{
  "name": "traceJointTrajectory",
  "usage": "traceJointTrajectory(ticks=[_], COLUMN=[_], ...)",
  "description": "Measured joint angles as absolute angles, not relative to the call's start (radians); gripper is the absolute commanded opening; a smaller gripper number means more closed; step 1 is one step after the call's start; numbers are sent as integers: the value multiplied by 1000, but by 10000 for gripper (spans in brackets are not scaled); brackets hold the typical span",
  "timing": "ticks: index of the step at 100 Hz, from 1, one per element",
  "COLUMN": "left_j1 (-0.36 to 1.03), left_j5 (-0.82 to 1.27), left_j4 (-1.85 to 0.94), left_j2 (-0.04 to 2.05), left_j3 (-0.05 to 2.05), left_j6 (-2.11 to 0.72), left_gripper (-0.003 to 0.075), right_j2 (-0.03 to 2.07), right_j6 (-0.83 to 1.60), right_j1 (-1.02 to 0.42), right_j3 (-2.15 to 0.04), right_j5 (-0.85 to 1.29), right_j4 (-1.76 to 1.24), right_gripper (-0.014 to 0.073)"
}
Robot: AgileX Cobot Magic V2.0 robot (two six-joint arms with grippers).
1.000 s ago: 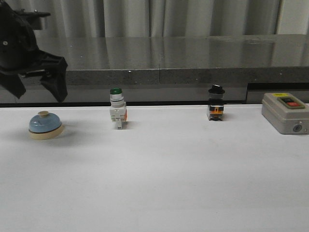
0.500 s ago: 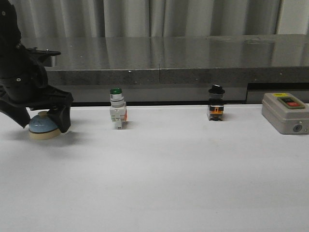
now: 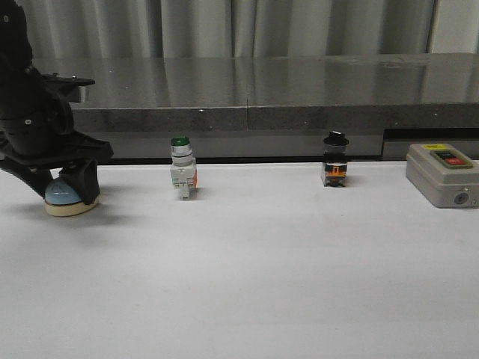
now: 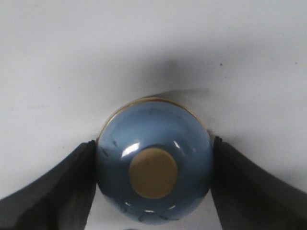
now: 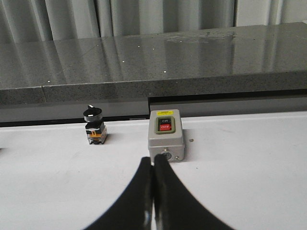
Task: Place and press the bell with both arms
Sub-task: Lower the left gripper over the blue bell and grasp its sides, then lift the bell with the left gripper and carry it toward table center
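The light-blue dome bell [image 3: 66, 199] with a cream base stands on the white table at the far left. My left gripper [image 3: 65, 187] is down over it, one black finger on each side. In the left wrist view both fingers [image 4: 72, 182] press against the sides of the bell's dome [image 4: 153, 129], and its cream button faces the camera. My right gripper [image 5: 153, 162] shows only in the right wrist view. It is shut and empty, held above the table and pointing at the grey box.
A green-capped white switch [image 3: 182, 169] stands right of the bell. A black-knob switch [image 3: 334, 161] and a grey box with red and green buttons [image 3: 441, 174] stand further right; both also show in the right wrist view, switch [image 5: 94, 125] and box [image 5: 165, 136]. A dark stone ledge [image 3: 299, 90] runs along the back.
My left gripper came down from above onto the bell, then its fingers closed in against the bell's sides. The bell stayed in place.
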State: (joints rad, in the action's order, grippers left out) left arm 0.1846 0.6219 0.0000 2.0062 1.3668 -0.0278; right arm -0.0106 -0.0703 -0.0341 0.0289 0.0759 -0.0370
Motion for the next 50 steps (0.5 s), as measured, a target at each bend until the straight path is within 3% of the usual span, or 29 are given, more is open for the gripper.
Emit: traceJointTrajectory(ticks=[31, 50], left_j1=[197, 285], left_j5=[759, 810], left_j4=[-30, -32], left_j2=[1790, 1683], left_j3=[1367, 1367], left_j6=[-28, -28], left_gripper=[241, 241], right_j2=[-11, -11], right_j6=[-68, -68], right_j1=[-34, -34], right_j3=[29, 29], right_j5=[76, 76], right_j4=[-37, -37], right_gripper=[-64, -64])
